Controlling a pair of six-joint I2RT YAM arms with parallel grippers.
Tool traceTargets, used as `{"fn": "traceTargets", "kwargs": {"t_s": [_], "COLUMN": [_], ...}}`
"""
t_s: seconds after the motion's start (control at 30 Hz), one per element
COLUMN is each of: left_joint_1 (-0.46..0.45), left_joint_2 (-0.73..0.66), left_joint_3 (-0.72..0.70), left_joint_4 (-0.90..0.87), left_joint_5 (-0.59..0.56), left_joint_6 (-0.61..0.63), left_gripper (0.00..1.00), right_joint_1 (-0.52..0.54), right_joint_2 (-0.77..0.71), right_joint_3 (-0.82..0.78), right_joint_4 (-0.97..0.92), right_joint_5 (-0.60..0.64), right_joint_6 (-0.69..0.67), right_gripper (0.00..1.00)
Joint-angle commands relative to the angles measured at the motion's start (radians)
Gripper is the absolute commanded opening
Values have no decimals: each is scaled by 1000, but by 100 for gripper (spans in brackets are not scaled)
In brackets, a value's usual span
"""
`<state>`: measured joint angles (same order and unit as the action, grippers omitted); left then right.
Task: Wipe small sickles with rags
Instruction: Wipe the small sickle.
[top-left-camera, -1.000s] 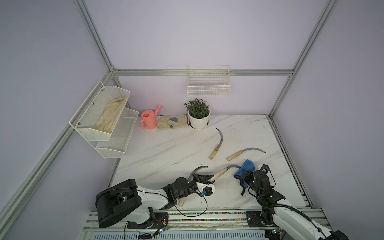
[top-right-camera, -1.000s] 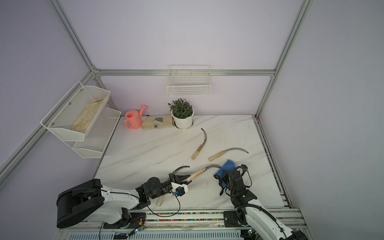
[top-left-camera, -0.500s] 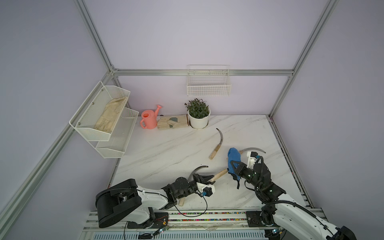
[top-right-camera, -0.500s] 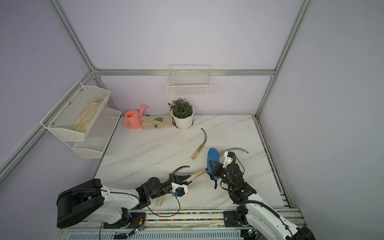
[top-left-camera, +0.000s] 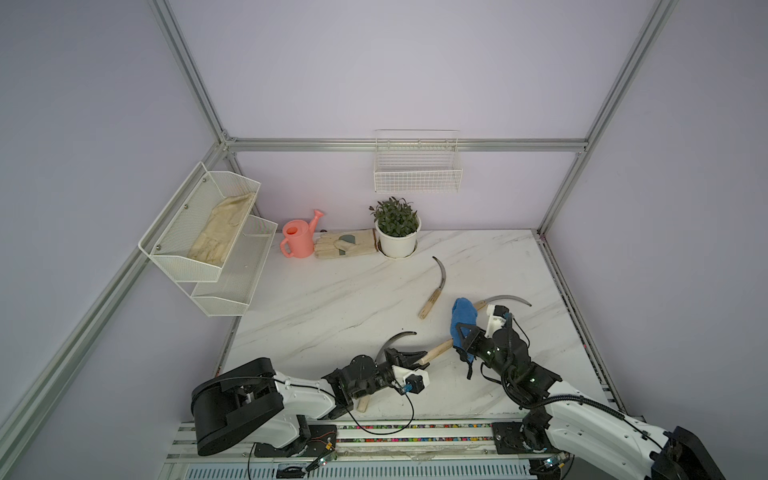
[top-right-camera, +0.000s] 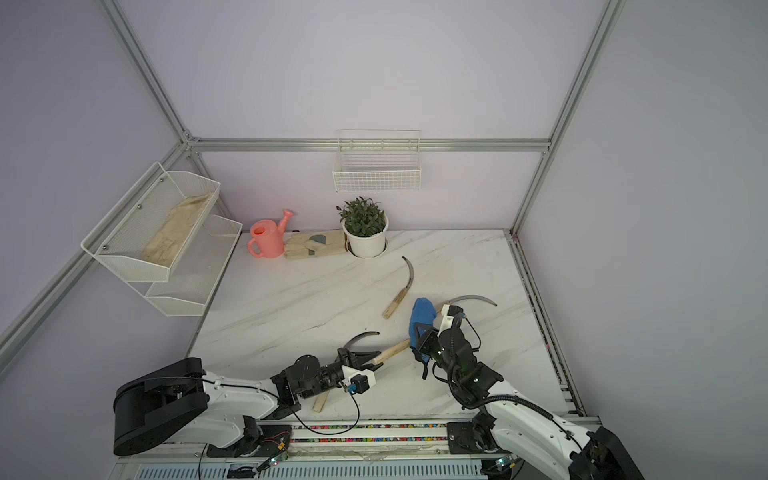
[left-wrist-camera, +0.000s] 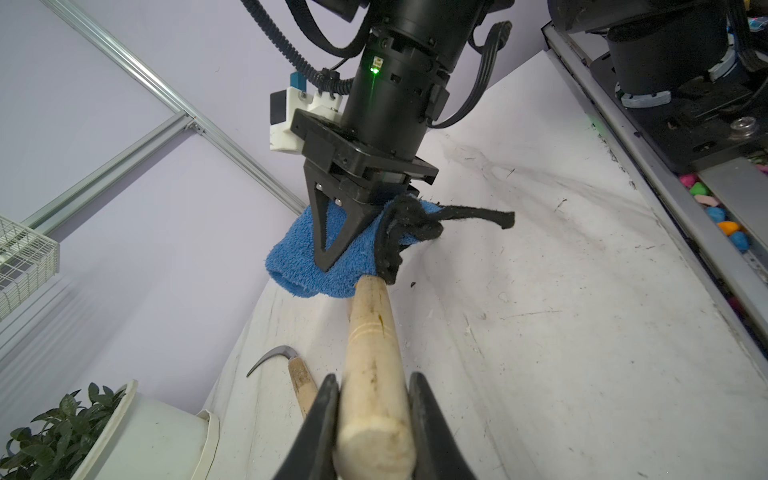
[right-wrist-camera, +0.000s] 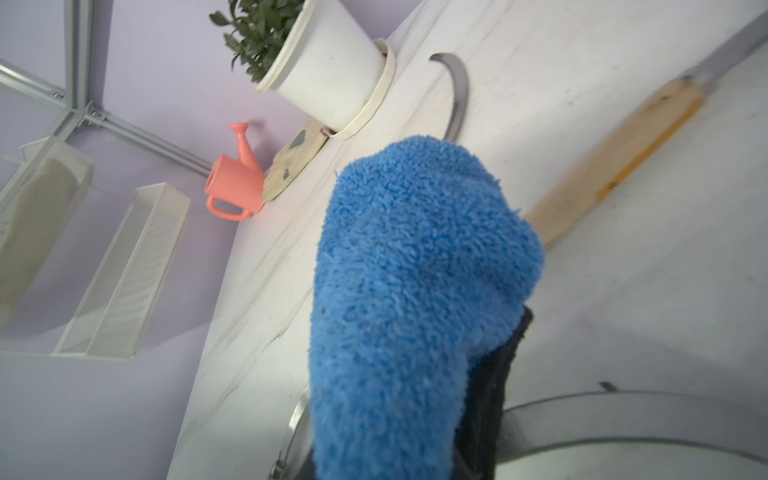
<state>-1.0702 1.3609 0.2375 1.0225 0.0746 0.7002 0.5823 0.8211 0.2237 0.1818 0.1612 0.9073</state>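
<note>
Near the front edge of the table (top-left-camera: 332, 299), the held sickle (top-left-camera: 436, 350) has the butt of its pale wooden handle pinched in my left gripper (top-left-camera: 409, 358), whose jaws are closed tight against the wood on both sides. From there the handle runs towards my other arm and ends under the blue rag (top-left-camera: 463, 313), so its blade is hidden in both top views. I have that rag clamped in my right gripper (top-left-camera: 463, 334), jaws closed on the fluffy cloth. The cloth stands up above the fingers and its black trim hangs loose below. In the right wrist view the blue rag (right-wrist-camera: 415, 291) fills most of the picture, and a curved grey blade shows low down on either side of it. A second sickle (top-left-camera: 397, 338) lies just beside my left gripper, blade curling away and handle tucked under that arm. A third sickle (top-left-camera: 509, 298) lies behind my right wrist, partly covered by it. A fourth sickle (top-left-camera: 436, 286) rests alone farther back towards the middle of the table. Along the back wall stand a potted plant (top-left-camera: 397, 243), beige gloves (top-left-camera: 345, 249) and a pink watering can (top-left-camera: 299, 241). A wire basket (top-left-camera: 417, 174) hangs on the back wall, and a white mesh shelf (top-left-camera: 208, 249) hangs on the side wall.
</note>
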Motion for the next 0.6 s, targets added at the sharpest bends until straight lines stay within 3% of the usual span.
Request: {"fn": "traceTargets", "kwargs": {"t_s": [0.0,0.17,0.4,0.57], "left_joint_1": [-10,-11,-11,-11], "left_joint_2": [-18,-35,-44,-38], "left_joint_3": [-18,-24,-28,-26], "left_joint_4": [51,48,47,52], "left_joint_5": [25,23,21,24], "left_joint_6": [0,-4,-5,-4], "left_gripper": [0,0,0,0], "right_joint_1": [-75,-231,-234,-233], "right_joint_2": [-11,-10,-12,-37], "right_joint_3": [-52,-125,-136,-103], "right_joint_4": [-102,-112,-151,-88], "right_joint_5": [51,0,53,-55], "right_joint_6": [61,80,159,83], "right_gripper": [0,0,0,0]}}
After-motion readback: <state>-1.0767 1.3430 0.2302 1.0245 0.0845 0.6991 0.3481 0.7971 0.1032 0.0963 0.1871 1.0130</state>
